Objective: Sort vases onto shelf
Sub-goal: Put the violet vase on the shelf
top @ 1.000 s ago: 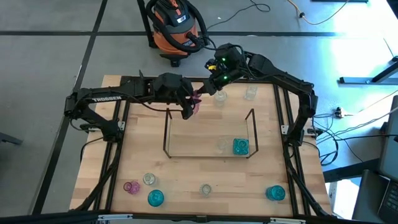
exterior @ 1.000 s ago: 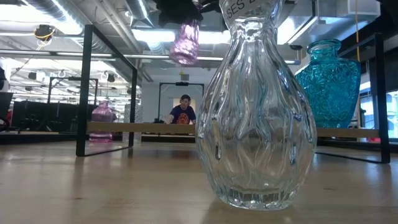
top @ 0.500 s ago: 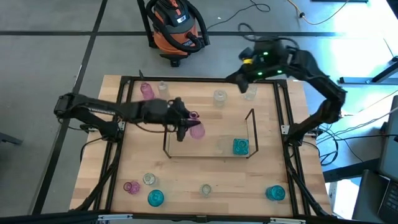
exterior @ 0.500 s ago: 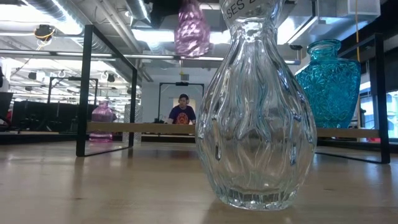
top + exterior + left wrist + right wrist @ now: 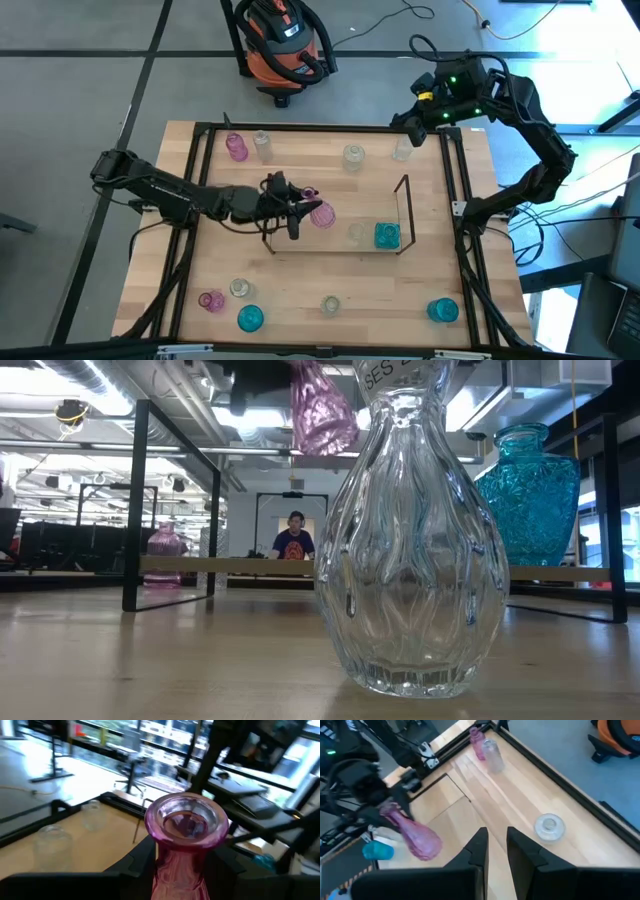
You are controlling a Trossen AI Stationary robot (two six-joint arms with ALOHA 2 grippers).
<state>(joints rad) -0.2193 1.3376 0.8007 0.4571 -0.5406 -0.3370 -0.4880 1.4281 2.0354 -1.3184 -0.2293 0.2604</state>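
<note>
Gripping a pink vase (image 5: 320, 214) by its narrow neck, the left gripper (image 5: 297, 207) hangs over the left end of the wire shelf (image 5: 405, 215), with the vase tilted and its bulb pointing toward the shelf's middle. In the left wrist view the fingers (image 5: 137, 862) sit clenched on either side of the neck, just below the flared rim of the pink vase (image 5: 185, 827). The low view shows that vase (image 5: 322, 410) lifted well clear of the desk (image 5: 330, 268).

Inside the shelf, near its right end, a teal vase (image 5: 387, 236) stands with a clear vase (image 5: 356, 234) just beside it. Along the far edge of the desk stand another pink vase (image 5: 236, 147), a clear one (image 5: 262, 145) next to it, and two more clear vases (image 5: 354, 155) (image 5: 403, 150) farther right. Along the near edge are a small pink vase (image 5: 210, 300), a clear one (image 5: 240, 288), a teal one (image 5: 250, 318), a clear vase (image 5: 331, 305) and a teal vase (image 5: 442, 311) near the right corner.

The right gripper (image 5: 432, 112) is raised above the far right corner of the desk, apart from everything; in its wrist view its fingers (image 5: 479, 847) stand slightly apart, grasping nothing. A person (image 5: 293, 540) sits in the room beyond the desk.
</note>
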